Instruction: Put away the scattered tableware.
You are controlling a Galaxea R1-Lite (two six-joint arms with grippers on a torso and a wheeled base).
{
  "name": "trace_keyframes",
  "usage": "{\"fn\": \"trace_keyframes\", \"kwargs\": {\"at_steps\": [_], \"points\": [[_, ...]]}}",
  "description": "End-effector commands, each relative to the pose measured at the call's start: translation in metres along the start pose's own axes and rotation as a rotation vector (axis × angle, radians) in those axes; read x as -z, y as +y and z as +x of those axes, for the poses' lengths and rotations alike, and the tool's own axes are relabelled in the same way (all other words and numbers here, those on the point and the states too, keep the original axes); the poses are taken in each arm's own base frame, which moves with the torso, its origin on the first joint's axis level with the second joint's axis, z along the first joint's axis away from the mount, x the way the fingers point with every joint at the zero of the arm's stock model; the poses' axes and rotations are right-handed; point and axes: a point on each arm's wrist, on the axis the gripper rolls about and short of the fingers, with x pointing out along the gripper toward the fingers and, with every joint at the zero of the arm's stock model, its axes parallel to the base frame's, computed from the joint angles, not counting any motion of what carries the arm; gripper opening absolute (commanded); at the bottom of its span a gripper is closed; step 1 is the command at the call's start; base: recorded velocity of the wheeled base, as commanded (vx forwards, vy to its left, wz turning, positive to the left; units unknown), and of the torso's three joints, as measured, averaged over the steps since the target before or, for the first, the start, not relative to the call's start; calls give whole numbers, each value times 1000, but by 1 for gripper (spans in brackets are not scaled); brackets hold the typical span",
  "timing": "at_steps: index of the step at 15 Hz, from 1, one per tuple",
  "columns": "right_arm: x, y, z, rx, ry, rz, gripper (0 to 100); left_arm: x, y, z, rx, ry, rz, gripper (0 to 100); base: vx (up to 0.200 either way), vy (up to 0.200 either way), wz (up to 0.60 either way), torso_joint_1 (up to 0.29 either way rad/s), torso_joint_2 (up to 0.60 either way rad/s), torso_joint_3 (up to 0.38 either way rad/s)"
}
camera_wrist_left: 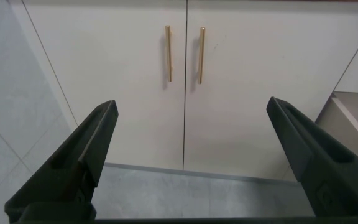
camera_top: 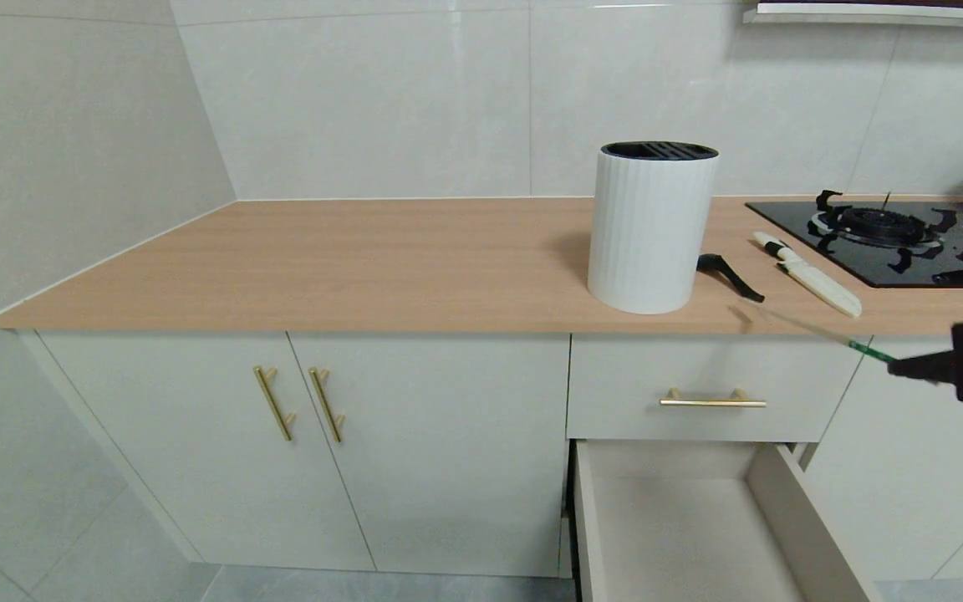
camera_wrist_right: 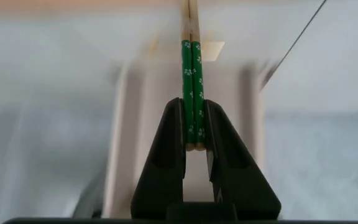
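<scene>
From the head view, a white ribbed knife holder point(camera_top: 653, 226) stands upright on the wooden desk point(camera_top: 348, 259), its black slotted top facing up. Just beside its base on the robot's right lies a black-handled tool point(camera_top: 730, 275), its far end hidden behind the holder. Farther right a cream knife point(camera_top: 807, 273) lies flat on the desk, near the edge of the gas hob point(camera_top: 883, 238). The right gripper point(camera_top: 899, 365) hangs in front of the desk edge and clamps a pair of chopsticks point(camera_top: 812, 332), whose pale tips slant over the desk toward the holder. Under the desk the upper drawer point(camera_top: 699, 389) is closed. The lower drawer point(camera_top: 770, 502) stands pulled out, its pale bottom showing.

In the left wrist view, the left gripper point(camera_wrist_left: 191, 162) is spread wide with nothing between its fingers point(camera_wrist_left: 73, 168). It faces the cabinet doors point(camera_wrist_left: 185, 93) and the grey floor point(camera_wrist_left: 17, 155).

In the right wrist view, the right gripper point(camera_wrist_right: 196, 140) is closed tight on the chopsticks point(camera_wrist_right: 191, 81), pinching their green flowered ends side by side. The open drawer point(camera_wrist_right: 135, 124) lies blurred beyond them.
</scene>
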Motion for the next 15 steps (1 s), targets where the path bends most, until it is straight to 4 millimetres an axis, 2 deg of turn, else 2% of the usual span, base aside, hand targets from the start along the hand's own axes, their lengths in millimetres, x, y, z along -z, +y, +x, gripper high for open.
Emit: {"fn": "trace_keyframes", "kwargs": {"at_steps": [1,3,5,8,10,11,12,15], "points": [[13,-1,-48,-76,-46,-17,0,0,0,0,-1,-1,-1,100,0,0,0,0,0,0],[23,2,-52,-91,79,-84,0,0,0,0,-1,1,-1,100,0,0,0,0,0,0],[33,5,-43,-100,202,-143,0,0,0,0,-1,1,-1,100,0,0,0,0,0,0],[56,20,34,-86,557,-225,0,0,0,0,-1,1,-1,100,0,0,0,0,0,0],[60,24,77,-61,638,-203,0,0,0,0,-1,1,-1,100,0,0,0,0,0,0],[62,26,94,-53,626,-162,0,0,0,0,-2,1,-1,100,0,0,0,0,0,0],[65,26,106,-51,602,-143,0,0,0,0,-1,1,-1,100,0,0,0,0,0,0],[72,26,121,-60,576,-139,0,0,0,0,1,1,-1,100,0,0,0,0,0,0]]}}
